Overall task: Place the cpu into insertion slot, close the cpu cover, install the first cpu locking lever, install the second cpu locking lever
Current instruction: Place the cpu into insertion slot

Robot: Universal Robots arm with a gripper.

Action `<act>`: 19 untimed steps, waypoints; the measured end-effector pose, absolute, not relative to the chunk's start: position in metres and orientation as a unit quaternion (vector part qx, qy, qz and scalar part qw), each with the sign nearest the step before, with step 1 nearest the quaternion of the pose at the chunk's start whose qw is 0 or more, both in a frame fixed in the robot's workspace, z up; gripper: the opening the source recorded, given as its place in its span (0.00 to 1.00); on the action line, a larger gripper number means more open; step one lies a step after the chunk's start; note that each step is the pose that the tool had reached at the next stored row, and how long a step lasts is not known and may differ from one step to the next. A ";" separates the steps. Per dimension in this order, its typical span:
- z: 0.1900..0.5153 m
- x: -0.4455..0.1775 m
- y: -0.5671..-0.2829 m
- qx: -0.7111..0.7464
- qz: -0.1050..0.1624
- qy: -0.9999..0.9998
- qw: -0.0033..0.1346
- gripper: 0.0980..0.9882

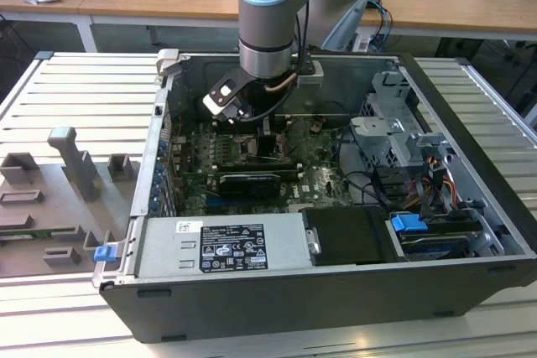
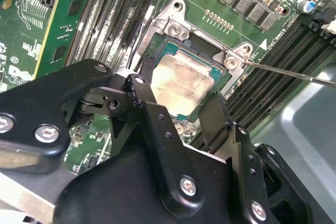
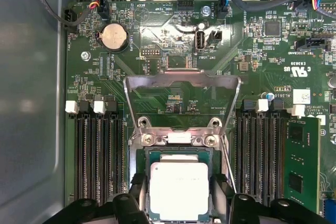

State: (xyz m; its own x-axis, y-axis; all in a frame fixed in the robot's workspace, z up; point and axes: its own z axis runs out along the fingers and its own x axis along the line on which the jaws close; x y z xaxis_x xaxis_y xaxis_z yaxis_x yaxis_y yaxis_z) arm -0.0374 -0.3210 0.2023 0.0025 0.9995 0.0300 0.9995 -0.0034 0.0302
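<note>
The cpu (image 3: 179, 190) lies flat in the insertion slot (image 3: 180, 153), directly between the tips of the pincer (image 3: 179, 183), which is open and does not pinch the chip. The cpu cover (image 3: 181, 80) stands swung open at the slot's edge farthest from the pincer's body, clear of the chip. The first wrist view shows that raised cover whole; the second wrist view shows a thin lever rod (image 2: 289, 72) reaching out from the slot's corner; the exterior view shows the arm (image 1: 268, 31) reaching into the computer case (image 1: 277, 312) above the slot
</note>
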 end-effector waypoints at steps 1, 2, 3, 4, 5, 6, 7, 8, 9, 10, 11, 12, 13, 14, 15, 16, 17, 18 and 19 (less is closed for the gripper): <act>0.204 -0.037 -0.321 0.708 0.021 0.706 0.000 0.58; 0.205 -0.037 -0.321 0.708 0.021 0.706 0.000 0.58; 0.206 -0.037 -0.321 0.708 0.021 0.706 0.000 0.58; 0.208 -0.037 -0.321 0.708 0.021 0.706 0.000 0.58; 0.209 -0.037 -0.321 0.708 0.021 0.706 0.000 0.58; 0.210 -0.037 -0.321 0.708 0.021 0.706 0.000 0.58; 0.210 -0.037 -0.321 0.708 0.021 0.706 0.000 0.58; 0.211 -0.037 -0.321 0.708 0.021 0.706 0.000 0.58; 0.212 -0.037 -0.321 0.708 0.021 0.706 0.000 0.58; 0.212 -0.037 -0.321 0.708 0.021 0.706 0.000 0.58; 0.213 -0.037 -0.321 0.708 0.021 0.706 0.000 0.58; 0.213 -0.037 -0.321 0.708 0.021 0.706 0.000 0.58; 0.214 -0.037 -0.321 0.708 0.021 0.706 0.000 0.49; 0.214 -0.037 -0.321 0.708 0.021 0.706 0.000 0.42; 0.214 -0.037 -0.321 0.708 0.021 0.706 0.000 0.35; 0.214 -0.037 -0.321 0.708 0.021 0.706 0.000 0.35; 0.214 -0.037 -0.321 0.708 0.021 0.706 0.000 0.28; 0.215 -0.037 -0.321 0.708 0.021 0.706 0.000 0.28; 0.215 -0.037 -0.321 0.708 0.021 0.706 0.000 0.08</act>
